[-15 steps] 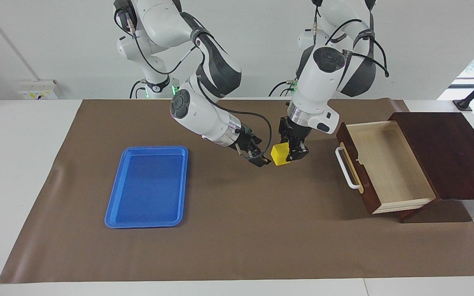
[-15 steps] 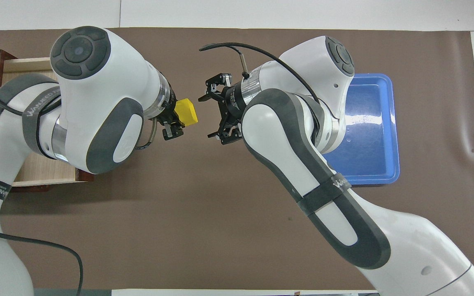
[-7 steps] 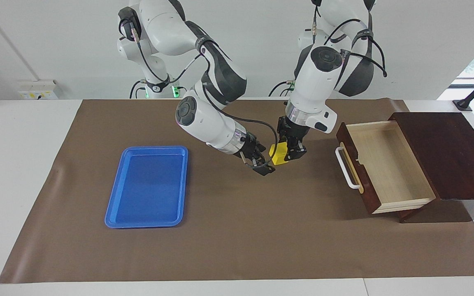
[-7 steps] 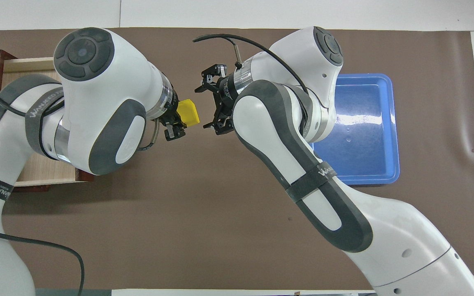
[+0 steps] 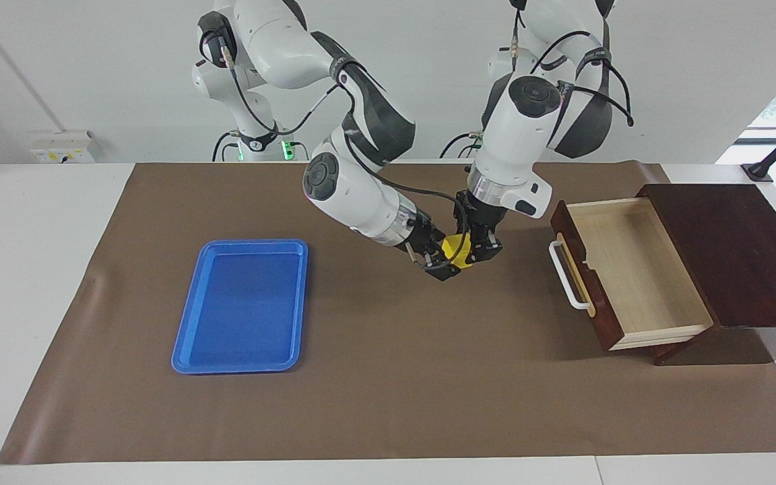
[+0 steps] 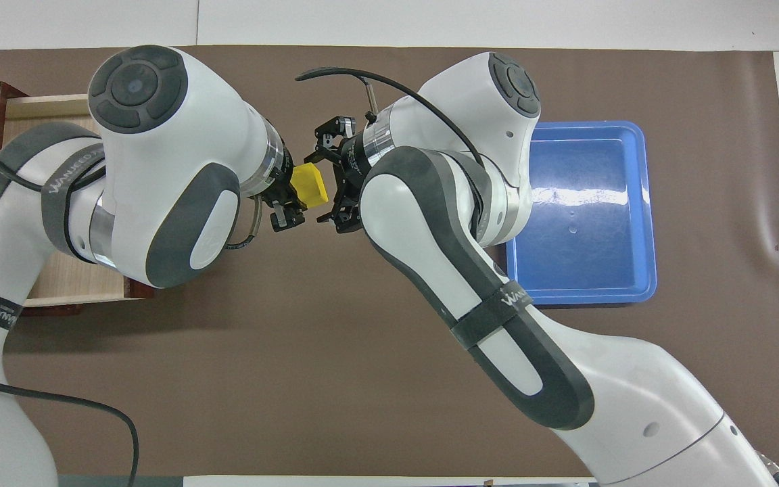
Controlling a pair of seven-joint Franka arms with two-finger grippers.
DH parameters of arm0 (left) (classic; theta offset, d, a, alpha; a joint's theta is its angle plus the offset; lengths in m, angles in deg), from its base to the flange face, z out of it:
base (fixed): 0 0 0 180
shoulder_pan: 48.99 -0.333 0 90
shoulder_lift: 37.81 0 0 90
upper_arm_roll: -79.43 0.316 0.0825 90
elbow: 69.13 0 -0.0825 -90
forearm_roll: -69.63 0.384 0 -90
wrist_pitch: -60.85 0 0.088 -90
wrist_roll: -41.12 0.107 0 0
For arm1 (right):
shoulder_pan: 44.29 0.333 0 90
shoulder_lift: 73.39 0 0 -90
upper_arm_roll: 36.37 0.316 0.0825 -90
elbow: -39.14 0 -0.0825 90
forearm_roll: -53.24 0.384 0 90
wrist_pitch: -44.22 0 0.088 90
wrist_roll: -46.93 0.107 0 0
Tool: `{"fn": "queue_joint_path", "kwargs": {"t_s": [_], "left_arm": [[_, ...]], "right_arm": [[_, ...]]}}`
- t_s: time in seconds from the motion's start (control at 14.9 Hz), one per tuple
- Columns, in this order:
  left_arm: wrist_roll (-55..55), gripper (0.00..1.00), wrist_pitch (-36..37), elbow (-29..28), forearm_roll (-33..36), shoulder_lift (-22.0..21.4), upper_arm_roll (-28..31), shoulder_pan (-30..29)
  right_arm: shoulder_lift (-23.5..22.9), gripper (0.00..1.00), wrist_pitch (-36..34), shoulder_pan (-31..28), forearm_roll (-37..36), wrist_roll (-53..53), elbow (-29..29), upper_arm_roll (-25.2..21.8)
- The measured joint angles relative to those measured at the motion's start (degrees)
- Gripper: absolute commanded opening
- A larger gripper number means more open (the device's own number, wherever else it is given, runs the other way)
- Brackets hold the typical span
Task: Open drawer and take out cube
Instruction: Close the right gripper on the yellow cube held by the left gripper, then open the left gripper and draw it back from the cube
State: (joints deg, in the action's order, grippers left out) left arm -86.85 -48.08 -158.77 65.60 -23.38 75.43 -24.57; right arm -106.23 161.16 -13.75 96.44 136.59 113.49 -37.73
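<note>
The yellow cube [image 5: 457,250] hangs in the air over the brown mat, between the drawer and the blue tray. My left gripper [image 5: 477,249] is shut on the cube and points down. It also shows in the overhead view [image 6: 293,197], with the cube [image 6: 310,185] sticking out toward the right arm. My right gripper [image 5: 443,260] is open, with one jaw on each side of the cube's free end; its spread fingers show in the overhead view [image 6: 328,182]. The drawer [image 5: 630,269] is pulled open with its white handle [image 5: 566,276] toward the grippers, and its pale inside holds nothing.
The drawer's dark wooden cabinet [image 5: 725,249] stands at the left arm's end of the table. A blue plastic tray [image 5: 240,303] lies empty on the mat toward the right arm's end, and shows in the overhead view [image 6: 579,210].
My right gripper has moved toward the left gripper, and its open jaws have come around the cube. The left gripper with the cube has barely moved.
</note>
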Motion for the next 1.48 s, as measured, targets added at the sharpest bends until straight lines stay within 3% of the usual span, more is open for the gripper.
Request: {"fn": "queue_joint_path", "kwargs": {"t_s": [0.2,0.4,0.6,0.8,1.07,1.14,1.21,1.48], "left_arm": [[0.0,0.00,0.0,0.0,0.0,0.0,0.0,0.0],[-0.1,0.00,-0.1,0.0,0.0,0.0,0.0,0.0],[-0.1,0.00,0.1,-0.1,0.0,0.0,0.0,0.1],[-0.1,0.00,0.1,-0.4,0.2,0.0,-0.1,0.2],[-0.1,0.00,-0.1,-0.4,0.2,0.0,-0.1,0.2],[-0.1,0.40,-0.2,-0.4,0.2,0.0,-0.1,0.2],[-0.1,0.98,-0.3,-0.4,0.2,0.0,-0.1,0.2],[-0.1,1.00,-0.3,-0.4,0.5,0.0,0.5,0.0]], "right_arm": [[0.0,0.86,0.0,0.1,-0.2,0.0,0.0,0.0],[0.0,0.72,0.0,0.1,-0.2,0.0,-0.1,0.0],[-0.1,0.41,0.7,0.4,-0.5,0.0,-0.2,-0.1],[-0.2,0.04,0.8,0.5,-1.4,0.5,-0.4,-0.1],[-0.2,0.00,0.8,0.5,-1.7,0.6,-0.5,-0.1],[-0.2,0.00,0.8,0.4,-1.7,0.6,-0.6,-0.1],[-0.2,0.00,0.8,0.4,-1.7,0.6,-0.6,-0.1],[-0.3,0.00,0.8,0.3,-2.0,0.6,-0.7,-0.2]]}}
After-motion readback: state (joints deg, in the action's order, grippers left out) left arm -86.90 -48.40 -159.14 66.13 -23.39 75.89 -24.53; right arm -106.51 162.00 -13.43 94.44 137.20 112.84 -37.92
